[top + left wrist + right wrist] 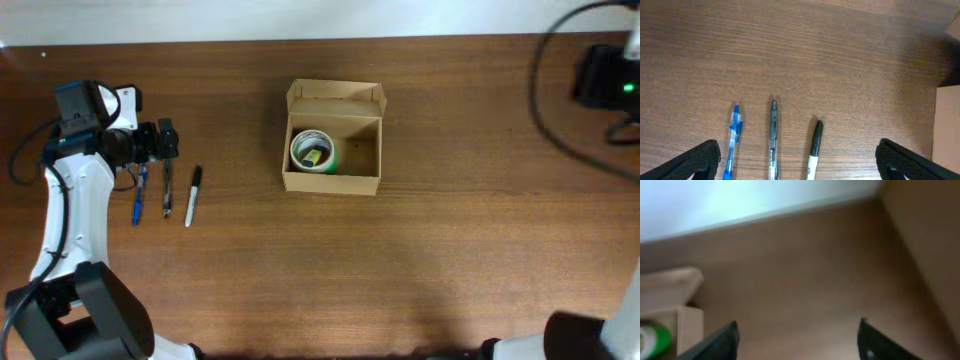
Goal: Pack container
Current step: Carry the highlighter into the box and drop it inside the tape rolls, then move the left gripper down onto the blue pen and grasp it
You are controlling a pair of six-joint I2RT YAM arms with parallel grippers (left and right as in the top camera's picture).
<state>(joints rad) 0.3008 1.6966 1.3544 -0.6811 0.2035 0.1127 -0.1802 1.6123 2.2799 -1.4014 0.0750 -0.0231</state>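
We are hovering the left gripper (797, 147), jaws spread wide, over a translucent blue plastic pen (733, 137), a slim grey pen (773, 135) and a black-capped white marker (815, 142), likely lining up a pick. The open tan cardboard container (330, 183) is sitting mid-table, a green-and-white tape roll (312, 150) in its left half. The right gripper (797, 340) is hanging to its right, jaws spread. We are finding no legible print.

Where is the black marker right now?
Overhead, the black marker lies left of the container, just right of the grey pen near the left end effector.
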